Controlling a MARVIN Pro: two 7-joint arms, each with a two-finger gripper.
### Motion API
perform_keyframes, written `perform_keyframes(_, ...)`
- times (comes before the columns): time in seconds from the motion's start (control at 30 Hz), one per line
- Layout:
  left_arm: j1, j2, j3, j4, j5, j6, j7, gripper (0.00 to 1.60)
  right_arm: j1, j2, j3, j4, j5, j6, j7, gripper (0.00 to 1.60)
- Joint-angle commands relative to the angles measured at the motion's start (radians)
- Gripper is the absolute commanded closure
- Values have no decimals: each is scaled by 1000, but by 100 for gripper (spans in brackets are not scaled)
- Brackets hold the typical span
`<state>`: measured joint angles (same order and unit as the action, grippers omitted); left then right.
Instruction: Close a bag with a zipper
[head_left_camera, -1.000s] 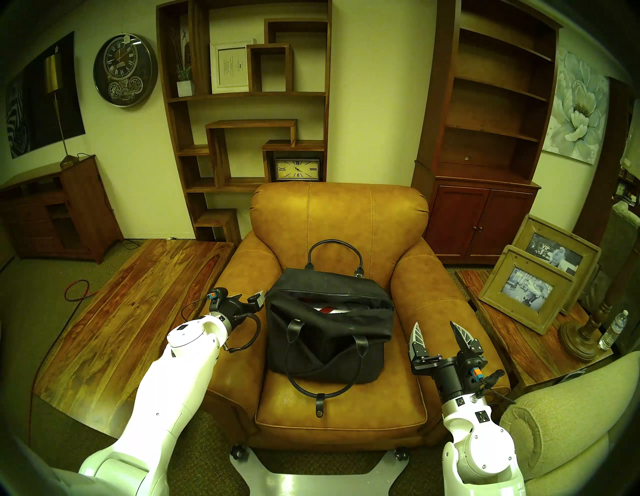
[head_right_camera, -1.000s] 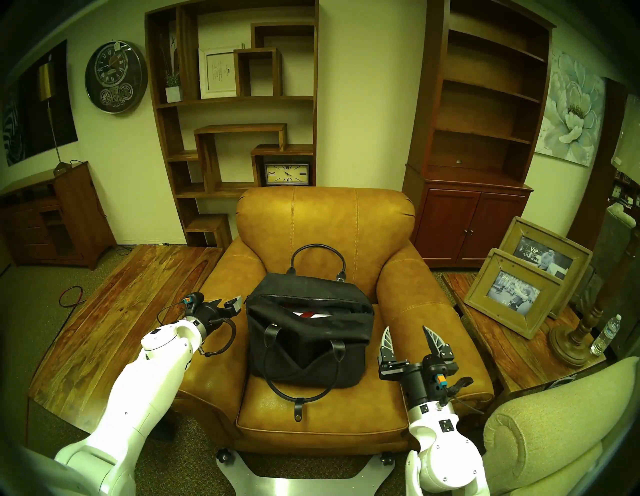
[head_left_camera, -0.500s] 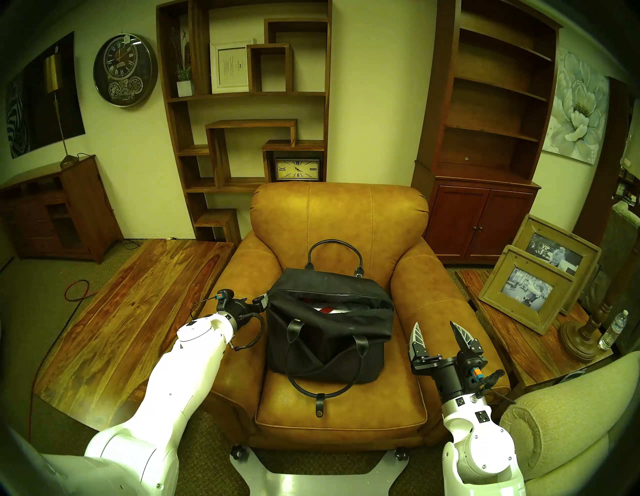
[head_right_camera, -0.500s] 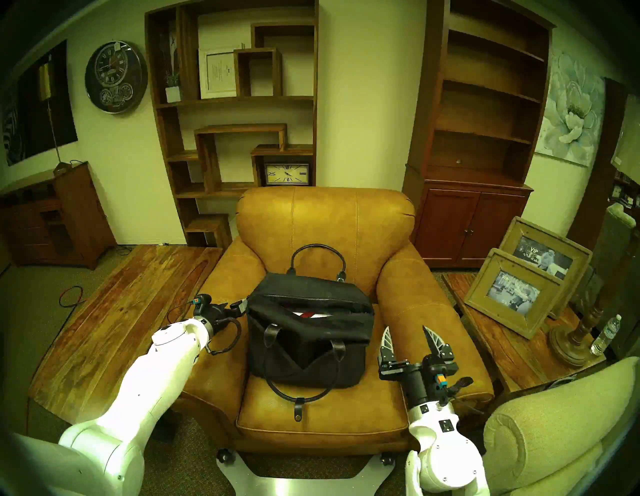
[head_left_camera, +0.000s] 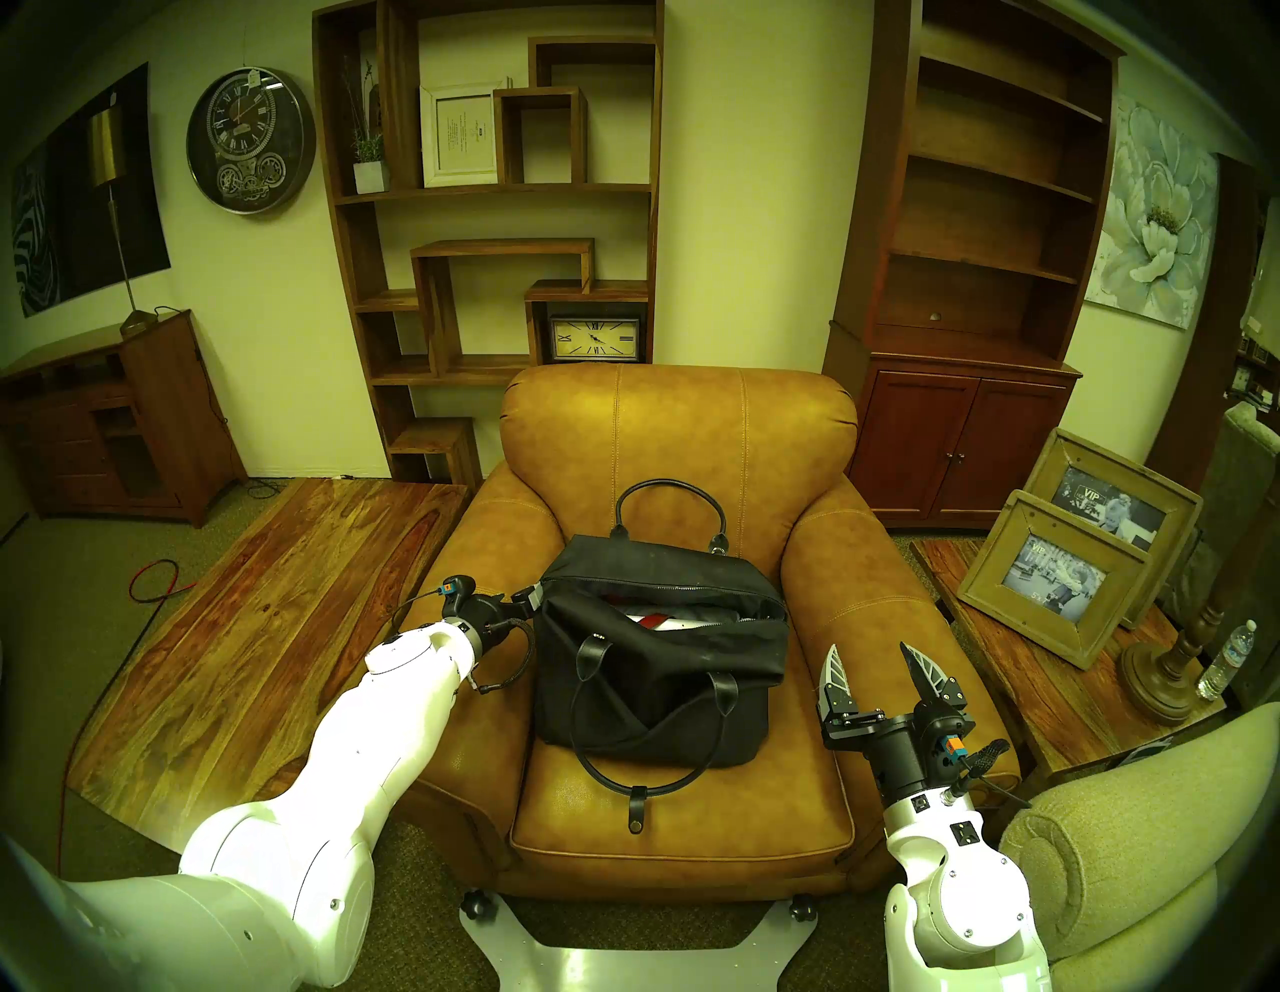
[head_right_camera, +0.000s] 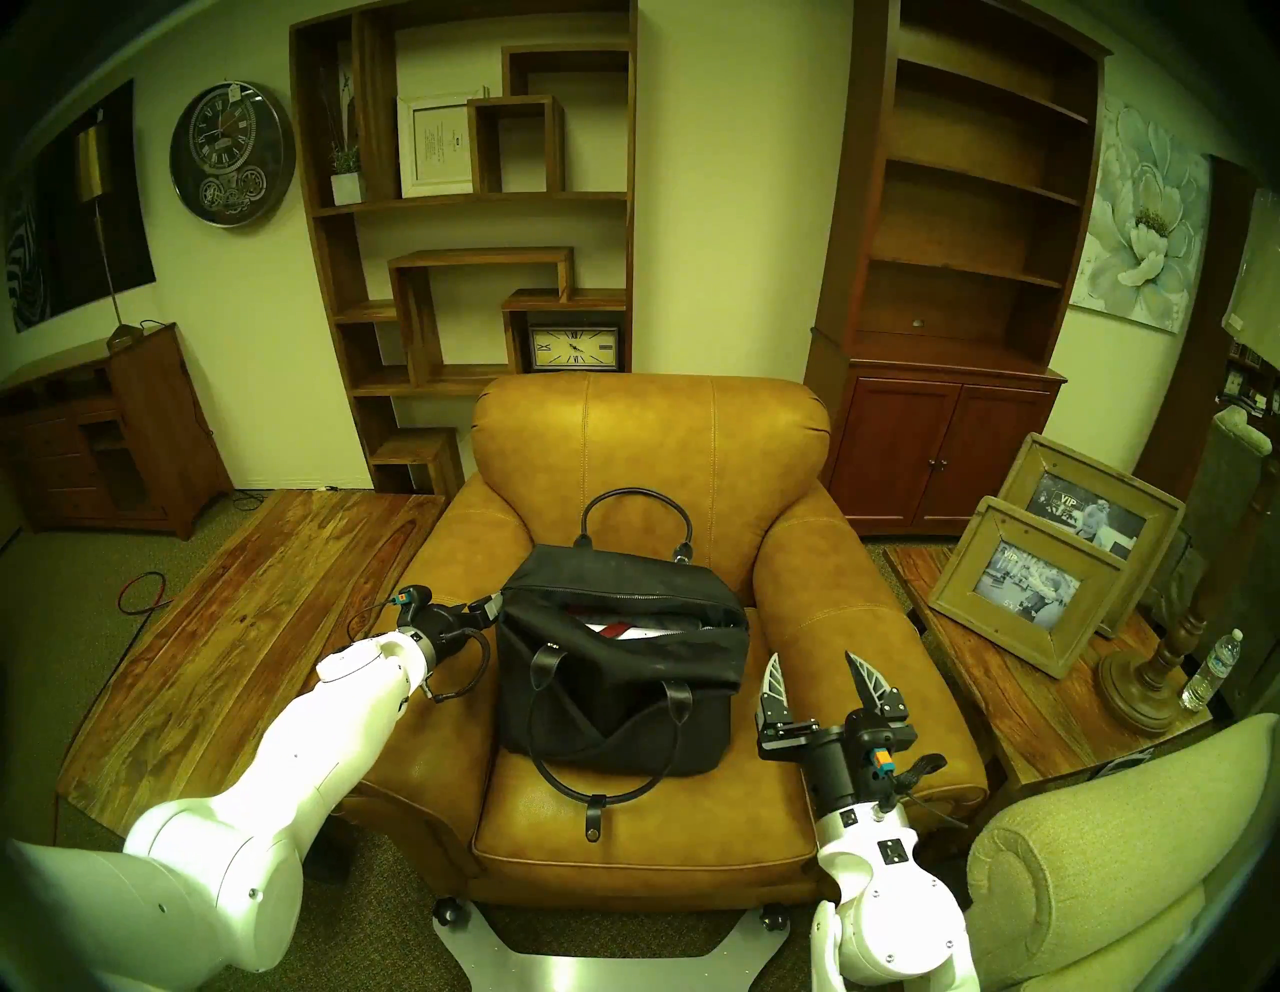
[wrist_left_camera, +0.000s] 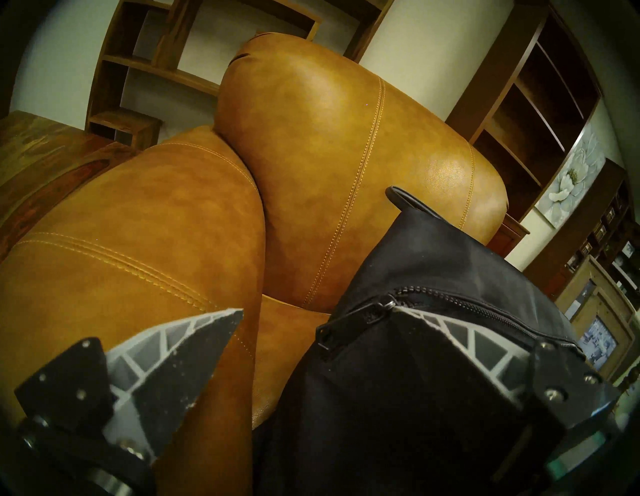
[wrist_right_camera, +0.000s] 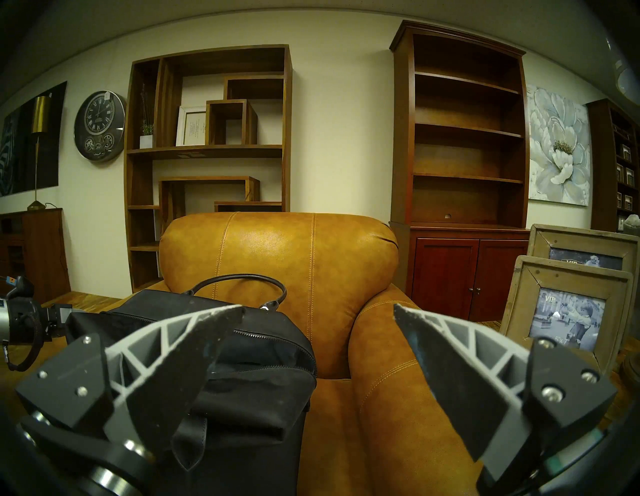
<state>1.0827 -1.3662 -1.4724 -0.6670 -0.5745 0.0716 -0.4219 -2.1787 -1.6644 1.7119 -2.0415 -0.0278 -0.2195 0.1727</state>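
At centre frame, the bag (head_left_camera: 658, 651) sat unzipped on the armchair (head_left_camera: 682, 429); left gripper (wrist_left_camera: 317, 320), spread, bracketed the zipper (wrist_left_camera: 360, 310) pull to pinch it, right gripper (head_left_camera: 874, 659) spread, idle.

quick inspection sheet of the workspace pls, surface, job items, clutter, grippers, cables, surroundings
Surface: tan leather armchair; the bag sits on its seat.
Job's things: black bag upright, top gaping, something red and white inside; zipper unzipped along most of the top, its pull at the bag's left end.
Clutter: nothing seen on the seat beside the bag.
Grippers: left gripper open, at the bag's left end, one finger against the fabric just under the pull; right gripper open, clear of the bag, over the right side of the seat.
Cables: red cable on the floor at left.
Surroundings: side table at right with two picture frames and a water bottle; shelves and wall clock behind.
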Motion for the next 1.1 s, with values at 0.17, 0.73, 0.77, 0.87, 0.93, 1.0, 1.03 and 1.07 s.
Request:
perform_keyframes(0.17, -119, -25, 19, 123, -6, -74, -103, 0, 3, -1, 0, -22, 1, -3, -1, 0)
perform_keyframes(0.73, -118, -3, 12, 190, -28, -167, -187, 1, 2, -1, 0, -24, 1, -2, -1, 0)
perform_keyframes(0.77, -114, -1, 11, 187, -29, -168, -191, 9, 2, -1, 0, -24, 1, -2, -1, 0)
perform_keyframes(0.87, -97, 5, 5, 172, -34, -172, -201, 15, 2, -1, 0, -24, 1, -2, -1, 0)
perform_keyframes(0.93, -83, 7, 0, 156, -38, -167, -209, 15, 1, -1, 0, -24, 1, -2, -1, 0)
perform_keyframes(1.0, -72, 9, -2, 143, -39, -166, -210, 21, 1, -1, 0, -24, 1, -2, -1, 0)
perform_keyframes(1.03, -68, 10, 1, 142, -37, -159, -216, 21, 1, -1, 0, -24, 1, -2, -1, 0)
perform_keyframes(1.07, -63, 9, 0, 138, -37, -160, -216, 21, 1, -1, 0, -24, 1, -2, -1, 0)
